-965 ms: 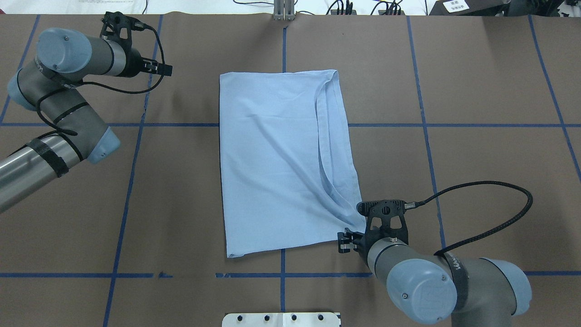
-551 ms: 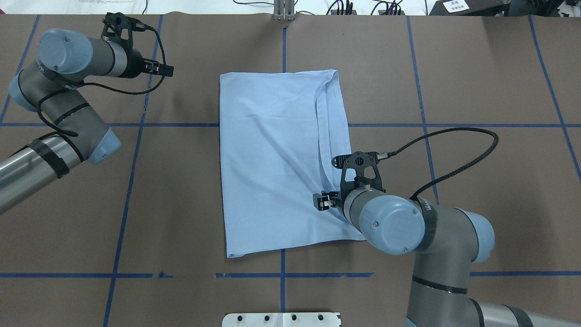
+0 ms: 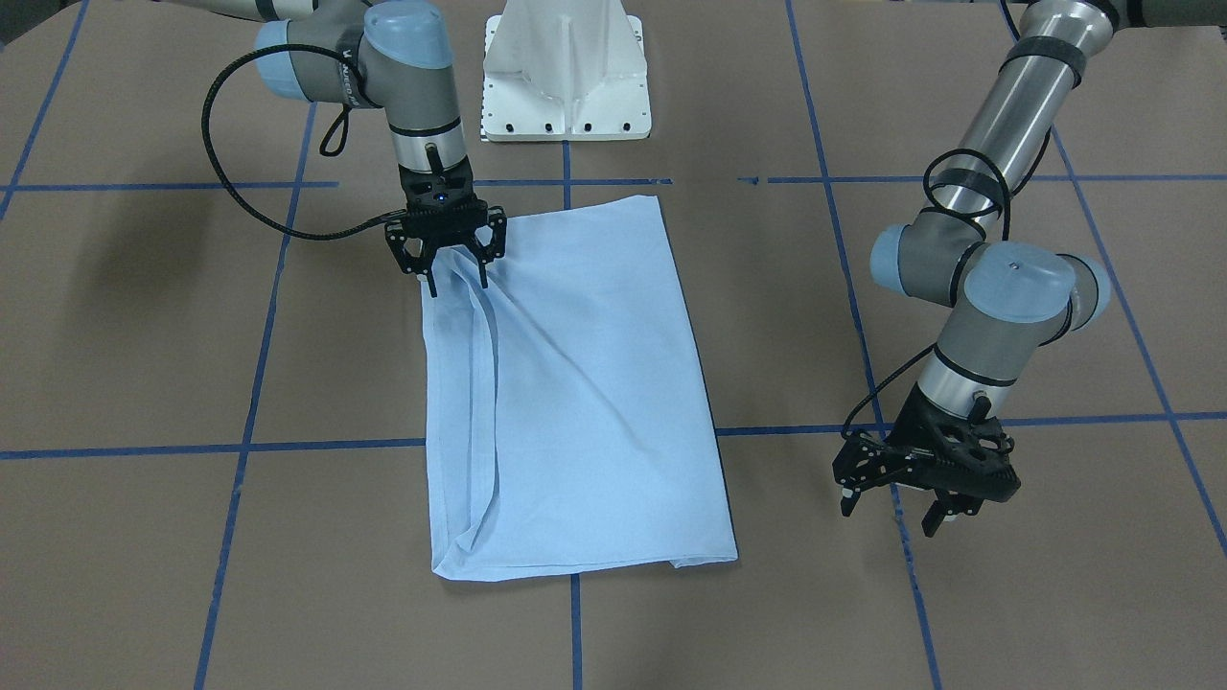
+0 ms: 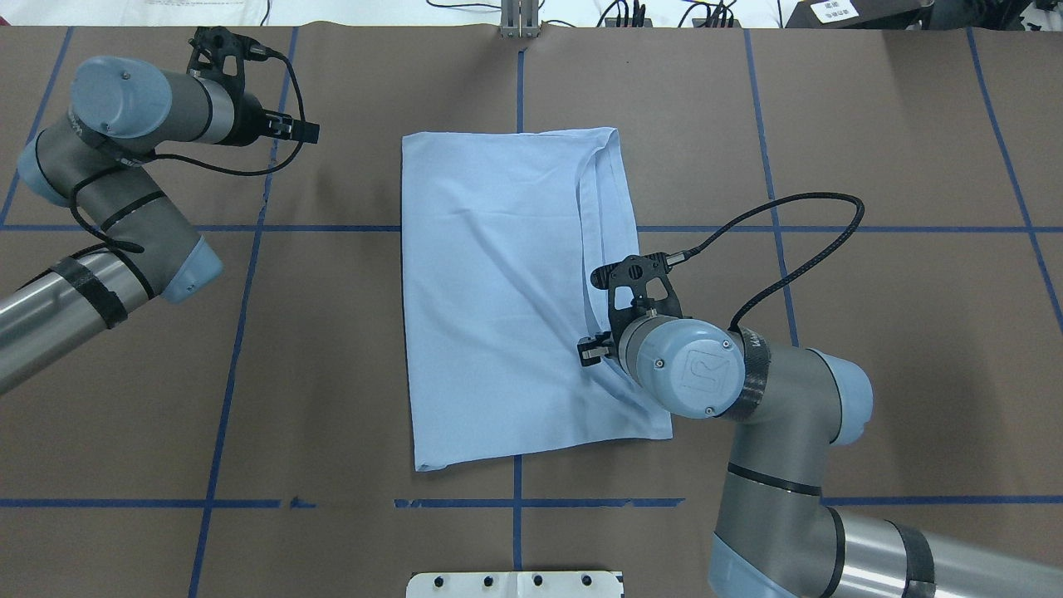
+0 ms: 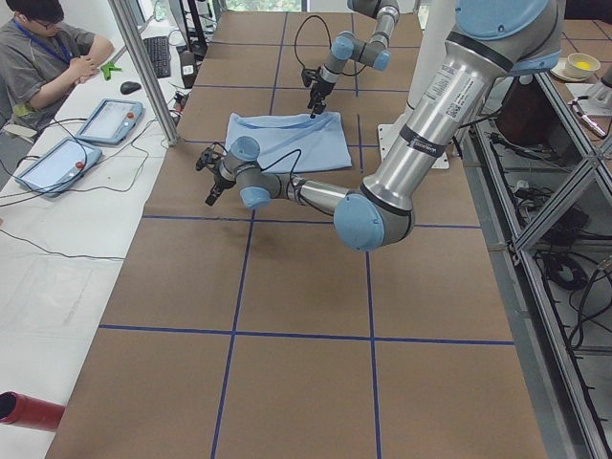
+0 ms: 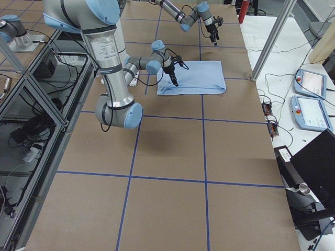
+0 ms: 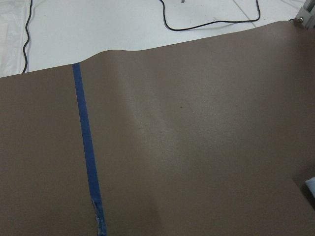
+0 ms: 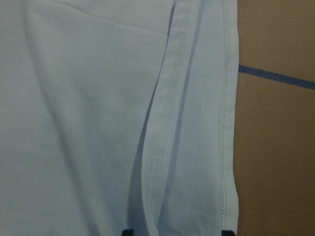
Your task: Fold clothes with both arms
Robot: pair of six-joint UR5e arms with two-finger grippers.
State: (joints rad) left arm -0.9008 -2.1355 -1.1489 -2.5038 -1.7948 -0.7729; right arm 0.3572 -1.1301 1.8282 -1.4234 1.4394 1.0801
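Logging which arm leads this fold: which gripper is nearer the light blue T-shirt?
Right. The right gripper is over the T-shirt at its hemmed edge, jaws open astride a fold. The left gripper hangs over bare table, clear of the cloth.

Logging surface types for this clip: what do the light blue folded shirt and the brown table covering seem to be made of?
Light blue folded shirt: soft matte knit fabric, probably cotton; stitched hems, soft creases. Brown table covering: matte paper-like sheet; its far edge ripples.
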